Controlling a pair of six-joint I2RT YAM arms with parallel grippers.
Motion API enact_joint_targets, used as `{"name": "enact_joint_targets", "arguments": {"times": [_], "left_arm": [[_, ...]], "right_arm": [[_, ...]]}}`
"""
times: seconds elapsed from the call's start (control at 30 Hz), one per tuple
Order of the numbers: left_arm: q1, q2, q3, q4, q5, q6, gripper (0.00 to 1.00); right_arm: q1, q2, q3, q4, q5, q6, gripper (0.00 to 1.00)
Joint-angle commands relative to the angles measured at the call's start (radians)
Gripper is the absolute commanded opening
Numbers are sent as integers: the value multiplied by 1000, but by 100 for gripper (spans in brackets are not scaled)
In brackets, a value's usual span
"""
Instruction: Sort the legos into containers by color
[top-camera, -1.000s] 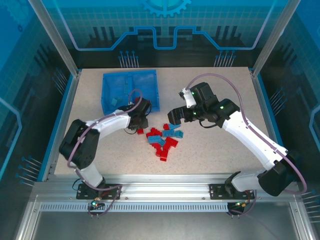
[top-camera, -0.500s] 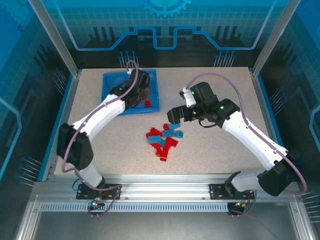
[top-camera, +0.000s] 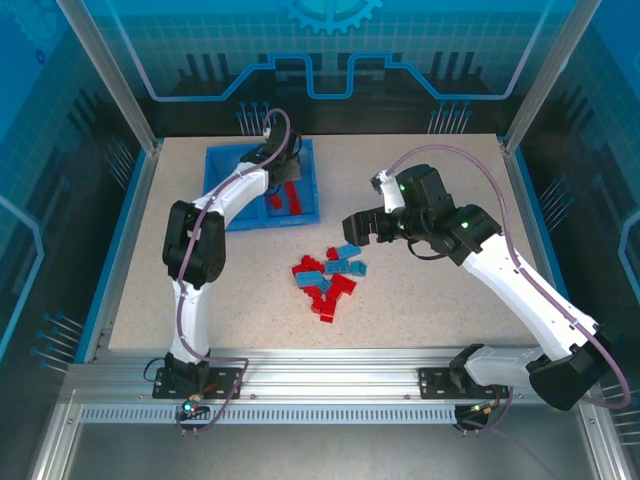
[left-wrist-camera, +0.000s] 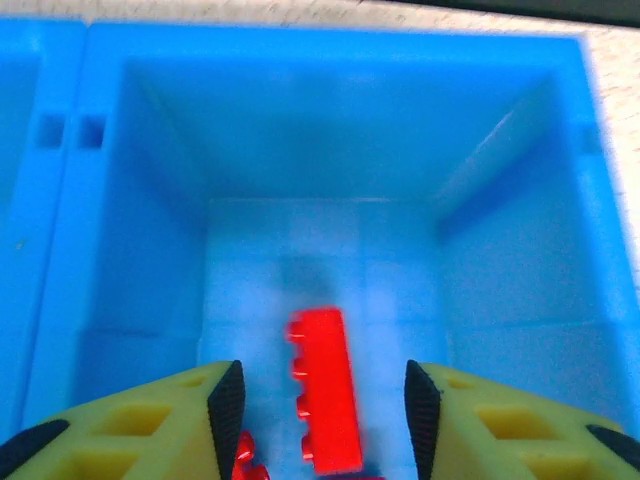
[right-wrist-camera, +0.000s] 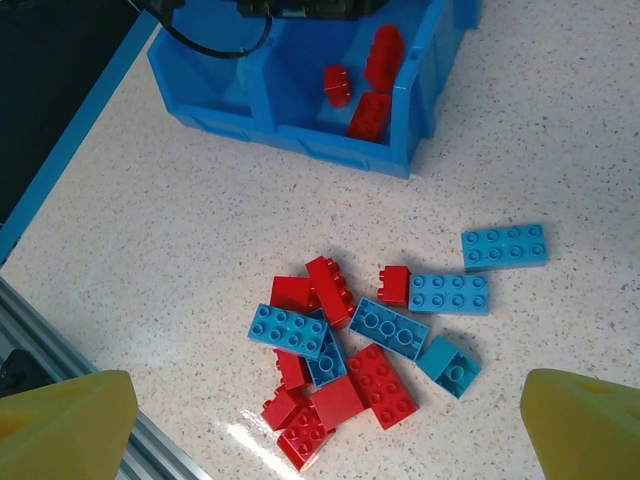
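- Moved since a second ago: left arm (top-camera: 235, 190), from beside the pile to over the blue tray (top-camera: 222, 160); left fingers (left-wrist-camera: 160, 420) now parted, gripping nothing.
- Red brick (left-wrist-camera: 325, 395): blurred, below and between those fingers, inside the tray's right compartment.
- Right fingers (right-wrist-camera: 60, 420): spread wide, empty, above the pile.
- Pile of red and light blue bricks (top-camera: 328, 275): on the desk (top-camera: 260, 320), near the tray, not touching it.
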Motion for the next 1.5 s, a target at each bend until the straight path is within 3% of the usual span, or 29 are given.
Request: {"name": "enact_joint_targets", "arguments": {"times": [0.0, 0.17, 0.3, 0.4, 0.5, 0.57, 0.7, 0.93, 1.2, 1.33, 1.47], "left_arm": [[-8, -69, 42, -9, 49, 15, 55], [-36, -275, -115, 7, 124, 13, 54], [-89, -512, -350, 48, 290, 127, 53], [-121, -693, -526, 40, 487, 307, 55], [-160, -857, -698, -5, 669, 587, 61], [-194, -964, -826, -30, 732, 839, 66], [-206, -1084, -1011, -21, 736, 1099, 73], [-199, -915, -1021, -25, 726, 1213, 83], [-188, -686, -916, -32, 726, 1205, 90], [-180, -613, -894, -8, 704, 1201, 90], [-180, -533, -849, -56, 677, 1200, 83]], "right_arm": [[-10, -1, -7, -17, 13, 10, 100], [-11, 27, -3, -7, 8, 1, 100], [-16, 42, -10, 10, 3, -30, 100], [-29, 47, -33, 22, -46, -112, 100], [-47, 32, -78, 14, -118, -219, 100], [-65, 18, -117, 6, -153, -248, 100], [-82, -15, -191, 24, -180, -225, 100], [-85, -41, -245, 81, -186, -162, 100], [-88, -52, -278, 114, -188, -153, 100], [-89, -71, -293, 102, -188, -162, 100], [-98, -103, -311, 98, -181, -162, 100]]}}
